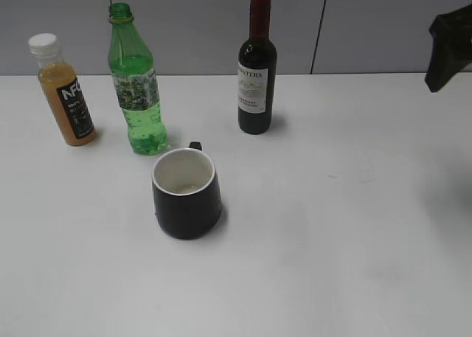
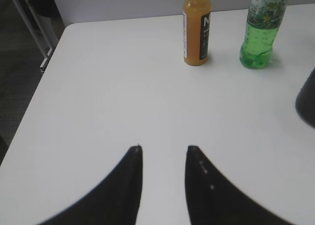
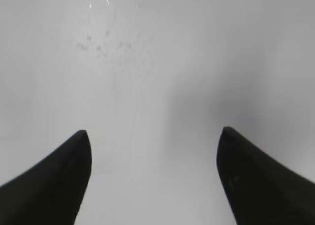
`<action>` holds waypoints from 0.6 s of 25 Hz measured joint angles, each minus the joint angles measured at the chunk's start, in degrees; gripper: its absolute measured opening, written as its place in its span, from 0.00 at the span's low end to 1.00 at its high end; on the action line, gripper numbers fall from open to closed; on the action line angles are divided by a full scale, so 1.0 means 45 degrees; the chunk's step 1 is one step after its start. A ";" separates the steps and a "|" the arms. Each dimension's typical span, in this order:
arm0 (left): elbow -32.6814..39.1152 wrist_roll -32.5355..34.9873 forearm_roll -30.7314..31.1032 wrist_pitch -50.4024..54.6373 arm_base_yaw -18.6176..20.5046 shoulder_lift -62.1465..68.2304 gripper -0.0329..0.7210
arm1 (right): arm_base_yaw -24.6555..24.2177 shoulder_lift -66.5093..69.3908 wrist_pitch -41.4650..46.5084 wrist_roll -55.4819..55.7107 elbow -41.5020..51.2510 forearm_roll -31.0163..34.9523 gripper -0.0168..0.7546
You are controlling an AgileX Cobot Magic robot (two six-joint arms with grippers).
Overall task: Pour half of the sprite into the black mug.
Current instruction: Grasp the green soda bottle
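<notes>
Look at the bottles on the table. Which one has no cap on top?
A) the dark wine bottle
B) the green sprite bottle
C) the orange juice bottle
B. The sprite ends in an open green neck, while the orange juice bottle wears a white cap and the wine bottle has a dark red sealed top.

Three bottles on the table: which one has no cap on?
The green sprite bottle, between the orange juice bottle with its white cap and the dark wine bottle with its red-sealed top.
</notes>
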 joint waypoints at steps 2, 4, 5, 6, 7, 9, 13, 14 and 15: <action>0.0000 0.0000 0.0000 0.0000 0.0000 0.0000 0.36 | 0.0000 -0.0971 0.0026 -0.0014 0.1195 0.0001 0.79; 0.0000 0.0000 0.0000 0.0000 0.0000 0.0000 0.36 | 0.0000 -0.2212 0.0084 -0.0027 0.2486 -0.0072 0.79; 0.0000 0.0000 0.0000 0.0000 0.0000 0.0000 0.36 | 0.0000 -0.2748 0.0098 -0.0027 0.3223 -0.0106 0.79; 0.0000 0.0000 0.0000 0.0000 0.0000 0.0000 0.36 | 0.0000 -0.3428 0.0101 -0.0027 0.3840 -0.0133 0.79; 0.0000 0.0000 0.0000 0.0000 0.0000 0.0000 0.36 | 0.0000 -0.4116 0.0101 -0.0047 0.4570 -0.0149 0.79; 0.0000 0.0000 0.0000 0.0000 0.0000 0.0000 0.36 | 0.0000 -0.5393 0.0064 -0.0047 0.5992 -0.0234 0.79; 0.0000 0.0000 0.0000 0.0000 0.0000 0.0000 0.36 | 0.0000 -0.8045 -0.0370 -0.0047 0.8479 -0.0159 0.79; 0.0000 0.0000 0.0000 0.0000 0.0000 0.0000 0.36 | 0.0000 -0.8746 -0.0549 -0.0047 0.9134 -0.0159 0.79; 0.0000 0.0000 0.0000 0.0000 0.0000 0.0000 0.36 | 0.0000 -0.9347 -0.0719 -0.0047 0.9774 -0.0159 0.79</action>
